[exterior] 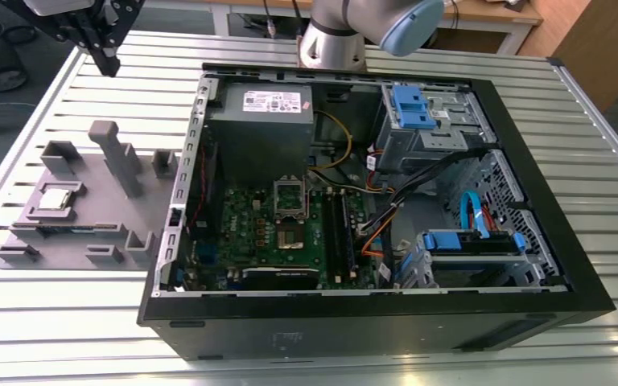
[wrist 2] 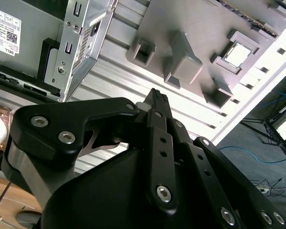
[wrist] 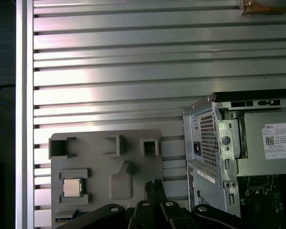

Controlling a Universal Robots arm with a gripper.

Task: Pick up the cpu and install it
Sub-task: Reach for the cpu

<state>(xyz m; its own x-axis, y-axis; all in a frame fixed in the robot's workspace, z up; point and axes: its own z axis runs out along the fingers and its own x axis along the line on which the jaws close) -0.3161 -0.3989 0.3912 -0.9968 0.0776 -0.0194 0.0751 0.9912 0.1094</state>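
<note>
Slatted metal counter [exterior: 51, 322] beneath all. On it, open black case [exterior: 566, 273], lying on its side. Just beside that, toward the exterior view's left, grey fixture [exterior: 73, 233]. High above the counter's far corner, claw [exterior: 105, 64], tips together, empty. Seated in a fixture pocket, well apart from the claw: cpu [exterior: 55, 199], silver top up.
</note>
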